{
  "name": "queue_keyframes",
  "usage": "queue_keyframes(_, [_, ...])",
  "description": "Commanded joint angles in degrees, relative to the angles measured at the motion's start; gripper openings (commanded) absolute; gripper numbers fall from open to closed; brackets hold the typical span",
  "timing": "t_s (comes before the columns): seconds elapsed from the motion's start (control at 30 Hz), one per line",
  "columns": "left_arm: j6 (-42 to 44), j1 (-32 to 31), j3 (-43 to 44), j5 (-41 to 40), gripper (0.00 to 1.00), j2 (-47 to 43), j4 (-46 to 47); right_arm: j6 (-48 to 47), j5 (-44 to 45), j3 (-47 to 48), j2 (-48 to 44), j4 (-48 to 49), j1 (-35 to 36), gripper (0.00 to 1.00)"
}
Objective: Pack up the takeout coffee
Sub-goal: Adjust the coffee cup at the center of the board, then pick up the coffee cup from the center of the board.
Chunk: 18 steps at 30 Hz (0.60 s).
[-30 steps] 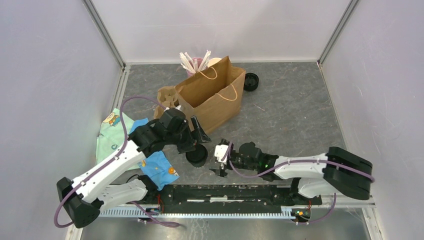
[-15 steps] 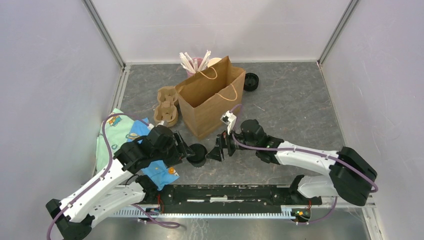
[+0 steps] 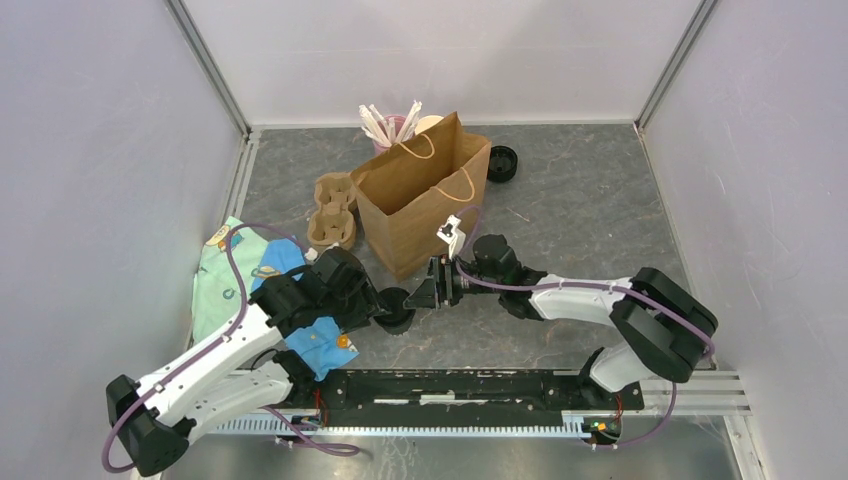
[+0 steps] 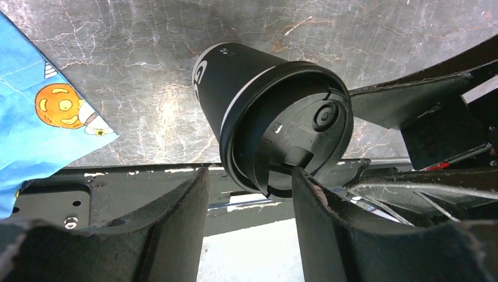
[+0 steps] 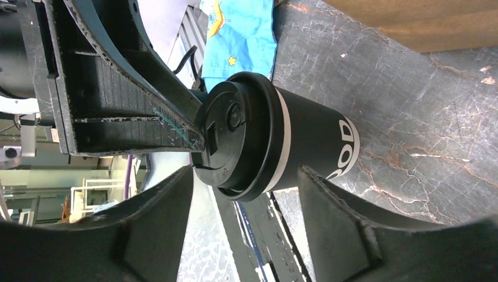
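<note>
Status: not packed yet. The takeout coffee is lidded and upright on the worktop, out in the open at about 6 o'clock from the brown bag and clear of it. Bag is standing with its mouth open.

Both arms are on the cup at once. Left gripper comes in from its 9 o'clock, right gripper from its 3 o'clock. Left jaws are apart and straddle the lid end. One finger looks right at the lid rim, but I can't tell from the wrist view whether it actually touches. Right jaws are apart too, with visible gaps on either side of the cup wall, so neither side is clamped.

Done, as far as I can see: the lid is on and the cup is bracketed for a grasp. Left: close one pair on the cup, clear the other arm, lift, carry to 12 o'clock, lower into the bag. I'd call it early, and two grippers crowding one small cup risks tipping it.
</note>
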Motion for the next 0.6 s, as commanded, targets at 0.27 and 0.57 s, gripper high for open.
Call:
queue_keyframes(0.27, [-2.3, 0.0, -6.8, -0.6, 0.53, -1.9, 1.4, -1.2, 2.1, -6.0, 8.4, 7.7, 0.4, 0.54])
queue_keyframes(0.57, [-6.3, -0.1, -14.4, 1.2, 0.47, -7.4, 0.9, -5.4, 6.2, -18.6, 14.0, 12.0, 0.8, 0.47])
